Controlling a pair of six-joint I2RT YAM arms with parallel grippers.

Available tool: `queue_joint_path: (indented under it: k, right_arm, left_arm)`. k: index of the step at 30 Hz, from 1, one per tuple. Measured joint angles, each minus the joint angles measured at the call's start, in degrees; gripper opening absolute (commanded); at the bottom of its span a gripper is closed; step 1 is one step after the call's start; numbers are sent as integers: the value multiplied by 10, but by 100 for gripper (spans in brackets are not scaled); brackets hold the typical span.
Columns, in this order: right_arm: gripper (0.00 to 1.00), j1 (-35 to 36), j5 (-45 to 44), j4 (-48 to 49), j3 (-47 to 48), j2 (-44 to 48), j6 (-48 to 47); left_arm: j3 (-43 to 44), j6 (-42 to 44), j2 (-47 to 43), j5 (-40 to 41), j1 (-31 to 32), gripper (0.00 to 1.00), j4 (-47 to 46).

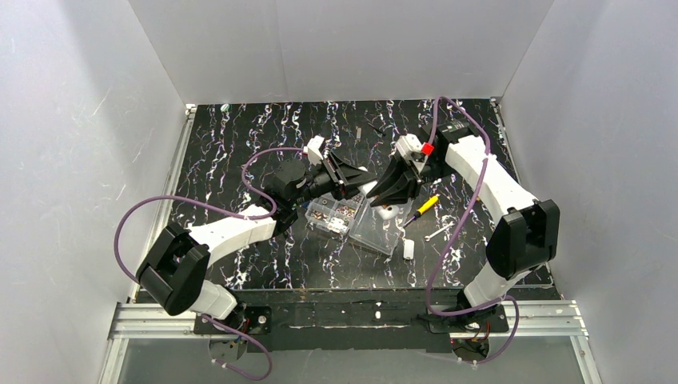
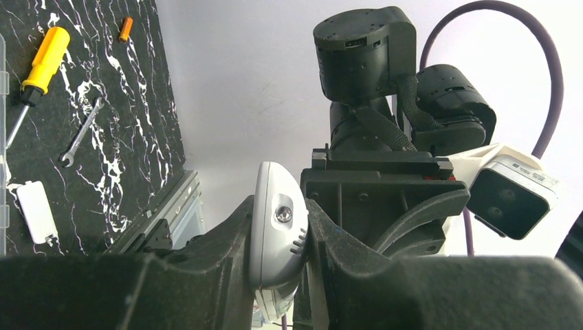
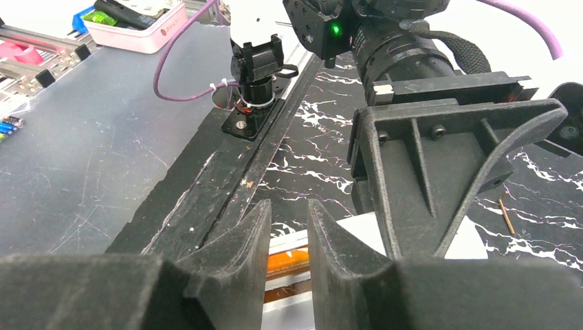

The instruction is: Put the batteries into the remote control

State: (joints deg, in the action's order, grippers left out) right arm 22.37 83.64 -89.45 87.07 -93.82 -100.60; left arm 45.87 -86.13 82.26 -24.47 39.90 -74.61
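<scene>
Jaws of the left gripper (image 2: 280,210) are closed tight on the remote control (image 2: 275,227), pinching it across its thickness. They hold it up off the table (image 1: 240,160), just beside the clear screw box (image 1: 352,222).

The right gripper (image 3: 287,213) faces it nose to nose, its jaws only a narrow slot apart. An orange battery (image 3: 289,261) shows in that slot against white plastic. The right wrist view does not settle whether the fingers pinch the battery or whether it already lies in the remote's recess beyond them.

The step in hand appears to be seating a battery. To do it well, the left arm should hold the handset rigid with the recess turned squarely toward the right gripper. The right arm should then line the cylinder up with the bay's long axis, lead with the spring end, and press the other end down gently. Motions should be short, since the two grippers are almost touching, and any sideways push could twist the slim handset out of its grip.

A spare battery (image 2: 125,29) lies on the table beyond the yellow screwdriver (image 2: 45,58) and a small wrench (image 2: 81,130).
</scene>
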Motion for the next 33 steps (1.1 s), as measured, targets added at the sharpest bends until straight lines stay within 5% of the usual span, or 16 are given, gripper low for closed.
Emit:
queue_joint_path:
  k: [14,15,20,33]
  right_arm:
    - [45,2,9,4,-6,67,-3]
    - [56,1,16,4,-11,86,-6]
    - [78,-15,30,1,-56,174,-39]
    - [84,-78,30,1,-111,172,-47]
  left_arm:
    - [0,-2,-1,-9,4,0,-29]
    - [0,-2,-1,-9,4,0,-31]
    - [0,0,-1,-12,5,0,-33]
    - [-5,7,-1,-15,5,0,-30]
